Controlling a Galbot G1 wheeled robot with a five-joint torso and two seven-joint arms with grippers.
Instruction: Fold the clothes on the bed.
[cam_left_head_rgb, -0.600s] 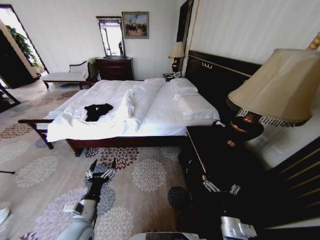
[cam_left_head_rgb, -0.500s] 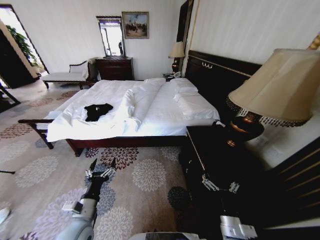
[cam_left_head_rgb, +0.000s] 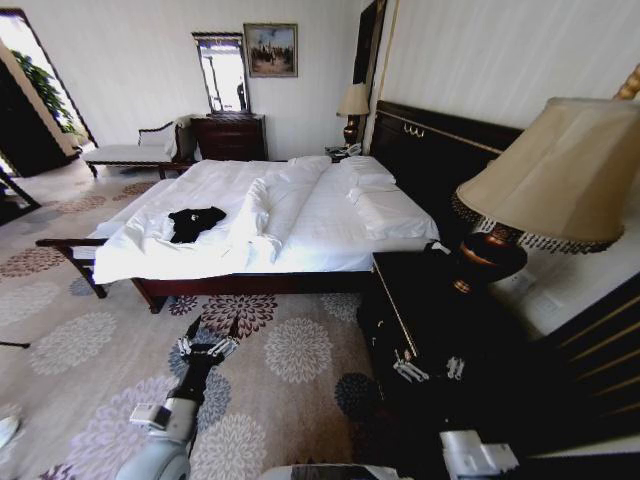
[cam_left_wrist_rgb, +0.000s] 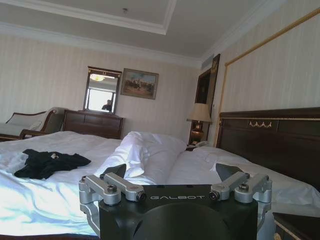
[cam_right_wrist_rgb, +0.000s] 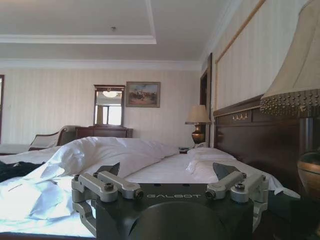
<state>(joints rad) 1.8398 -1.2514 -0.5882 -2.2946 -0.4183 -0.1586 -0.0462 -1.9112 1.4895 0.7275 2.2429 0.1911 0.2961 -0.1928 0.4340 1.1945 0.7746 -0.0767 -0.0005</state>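
Black T-shirt (cam_left_head_rgb: 195, 222) crumpled on the rumpled white duvet of the bed (cam_left_head_rgb: 300, 215), toward its foot end.
Head view: left gripper (cam_left_head_rgb: 205, 347) over floral carpet (cam_left_head_rgb: 290, 350), right gripper (cam_left_head_rgb: 428, 368) before a dark nightstand (cam_left_head_rgb: 420, 300), both well apart from the shirt. Left wrist view: fingers spread apart, "GALBOT" printed on the black housing. Right wrist view: same lettering, fingers likewise spread.

Black T-shirt (cam_left_head_rgb: 195, 222) too small for lettering; lamp (cam_left_head_rgb: 560, 180) cut off at edge.
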